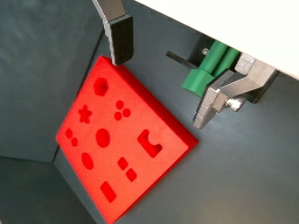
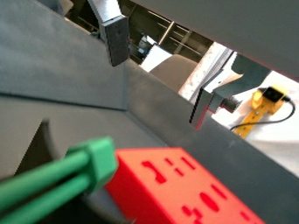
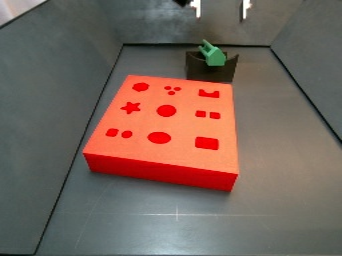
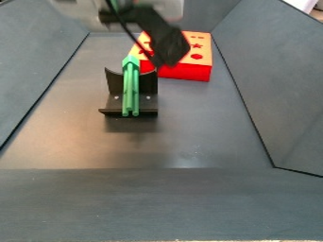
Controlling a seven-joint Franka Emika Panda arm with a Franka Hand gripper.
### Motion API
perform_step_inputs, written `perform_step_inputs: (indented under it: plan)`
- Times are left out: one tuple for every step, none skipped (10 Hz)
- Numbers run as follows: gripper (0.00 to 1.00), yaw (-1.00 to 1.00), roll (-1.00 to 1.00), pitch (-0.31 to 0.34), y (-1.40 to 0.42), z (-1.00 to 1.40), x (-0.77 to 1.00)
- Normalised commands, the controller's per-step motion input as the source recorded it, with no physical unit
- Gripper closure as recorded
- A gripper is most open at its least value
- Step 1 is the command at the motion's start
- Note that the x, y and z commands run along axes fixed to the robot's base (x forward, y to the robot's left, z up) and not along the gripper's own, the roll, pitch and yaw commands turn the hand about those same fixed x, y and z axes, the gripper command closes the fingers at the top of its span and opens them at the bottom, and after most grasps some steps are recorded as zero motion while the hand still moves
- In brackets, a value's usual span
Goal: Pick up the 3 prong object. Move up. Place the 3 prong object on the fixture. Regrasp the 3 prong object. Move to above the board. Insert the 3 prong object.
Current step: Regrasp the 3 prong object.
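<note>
The green 3 prong object (image 3: 210, 51) rests in the recess on top of the dark fixture (image 3: 211, 68) at the back of the floor, apart from the fingers. In a side view it lies along the fixture (image 4: 130, 104) as a slim green bar (image 4: 130, 81). My gripper (image 3: 221, 8) hangs above it, open, with nothing between the fingers. Both wrist views show the gripper (image 1: 163, 74) (image 2: 162, 74) wide open, with the 3 prong object (image 1: 207, 70) (image 2: 59, 182) off to one side. The red board (image 3: 163, 125) (image 1: 122, 140) lies flat in front of the fixture.
Grey sloping walls (image 3: 67, 70) enclose the dark floor (image 3: 174, 215) on all sides. In a side view the board (image 4: 187, 55) lies beyond the fixture. A black cable and yellow fitting (image 2: 267, 103) show outside the enclosure in a wrist view.
</note>
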Motion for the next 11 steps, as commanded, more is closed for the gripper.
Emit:
perform_step_inputs:
  plan:
    - [0.00, 0.00, 0.03, 0.048, 0.01, 0.86, -0.03]
    - [0.00, 0.00, 0.04, 0.053, 0.01, 0.61, -0.03]
    - [0.00, -0.01, 0.04, 0.060, 0.01, 0.34, -0.02]
    - [0.00, -0.02, 0.04, 0.066, 0.01, 0.21, -0.02]
    - [0.00, 0.03, 1.00, 0.058, -0.75, 0.41, 0.15]
    - [0.00, 0.03, 1.00, 0.057, -0.71, 0.39, 0.14]
    - [0.00, 0.03, 1.00, 0.054, -0.57, 0.29, 0.07]
    - [0.00, 0.03, 1.00, 0.049, -0.37, 0.14, 0.02]
    - [0.00, 0.03, 1.00, 0.046, -0.18, 0.06, -0.01]
    - [0.00, 0.03, 1.00, 0.046, -0.07, 0.04, -0.01]
    - [0.00, 0.03, 1.00, 0.044, -0.04, 0.02, -0.01]
